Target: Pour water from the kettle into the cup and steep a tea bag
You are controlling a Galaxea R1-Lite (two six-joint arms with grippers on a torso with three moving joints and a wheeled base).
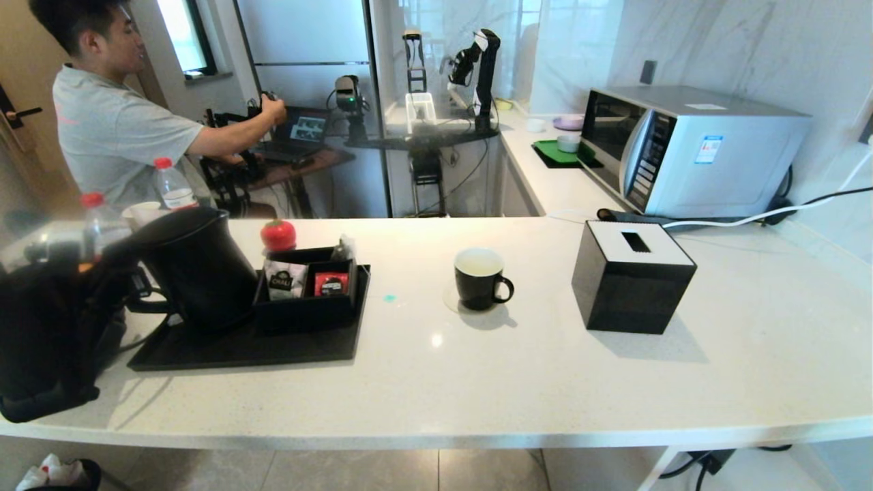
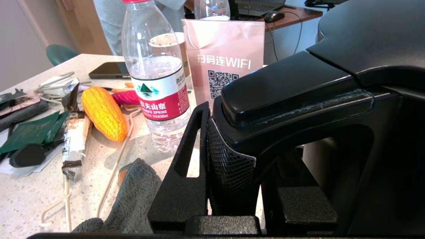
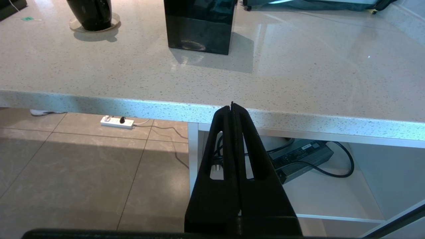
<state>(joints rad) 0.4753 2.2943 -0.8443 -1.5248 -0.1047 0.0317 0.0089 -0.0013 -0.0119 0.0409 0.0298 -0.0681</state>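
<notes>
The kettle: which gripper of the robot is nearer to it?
Left. The left gripper is shut on the handle of the kettle, which stands on the black tray. The right gripper is shut, below the counter edge, far from it.

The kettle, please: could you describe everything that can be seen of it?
The kettle is a tall, matte black jug with a black lid and a big loop handle. It stands roughly upright at the left end of a black tray, beside a compartment box of packets. The left hand is closed on its handle.
</notes>
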